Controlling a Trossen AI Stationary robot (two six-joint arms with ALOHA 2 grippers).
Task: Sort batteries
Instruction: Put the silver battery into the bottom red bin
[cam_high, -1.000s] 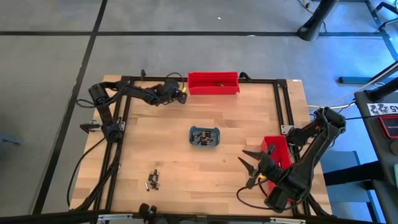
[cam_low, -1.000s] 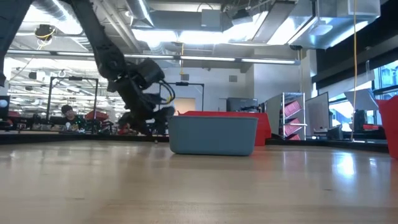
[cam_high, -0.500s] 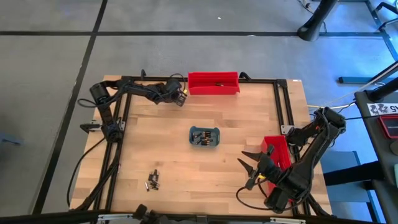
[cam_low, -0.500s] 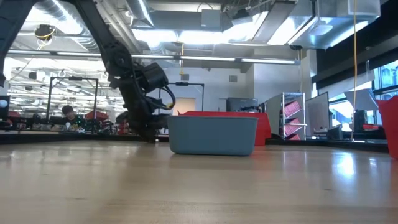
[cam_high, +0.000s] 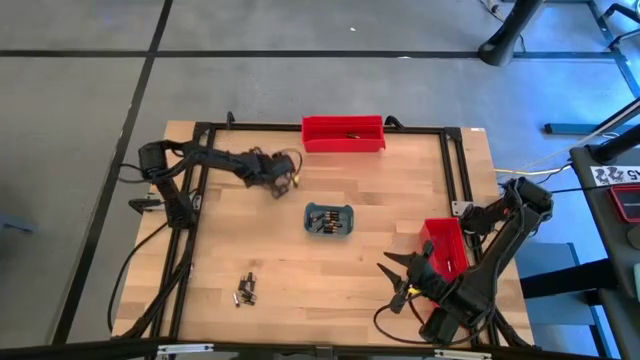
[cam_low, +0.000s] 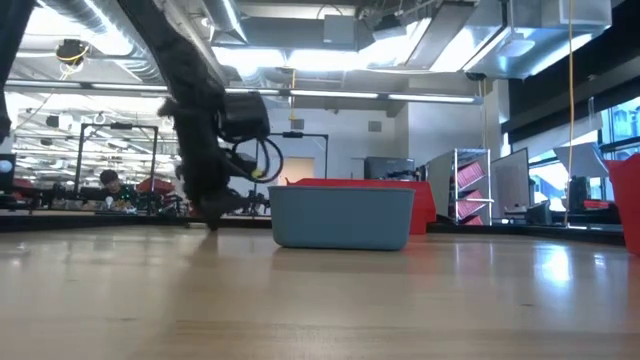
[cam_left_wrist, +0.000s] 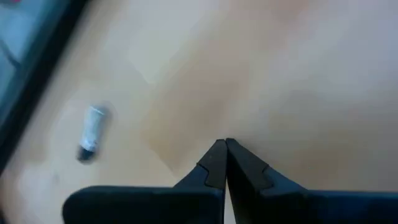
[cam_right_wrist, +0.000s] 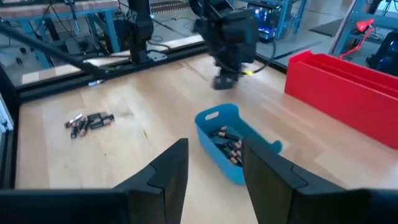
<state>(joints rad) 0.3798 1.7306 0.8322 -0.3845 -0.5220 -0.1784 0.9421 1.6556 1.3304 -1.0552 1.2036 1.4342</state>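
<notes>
- The right gripper (cam_high: 395, 283), dark with two fingers, waits at the near right corner of the light wooden table (cam_high: 380, 190), beside a long red plastic bin (cam_high: 446, 246). Its fingers stand apart and hold nothing.
- A small heap of loose batteries (cam_high: 245, 290) – tiny dark and silvery cylinders – lies on the near left part of the table, well apart from both arms. I count about six or seven; they are too small to count exactly.
- In the middle stands a small grey-blue rounded plastic tray (cam_high: 328, 220) with more batteries (cam_right_wrist: 227, 144) inside, perhaps ten, some with copper ends.
- The left gripper (cam_high: 284, 186), also dark, is low over the bare wood just beyond the tray, on its left side. Its fingers (cam_left_wrist: 214, 160) are pressed fully together with nothing between them.
- One single silvery battery (cam_left_wrist: 92, 130) lies on the wood near this gripper, to one side of the tips and not touching them.
- I judge that the step is to fetch the next battery. To do it well the fingers should open first, then come down with one finger on each long side of the cylinder, so it cannot roll away.
- At the far edge is a second long red bin (cam_high: 343, 134) with at least one small battery (cam_high: 351, 133) in it – so two red bins, one tray, two arms.
</notes>
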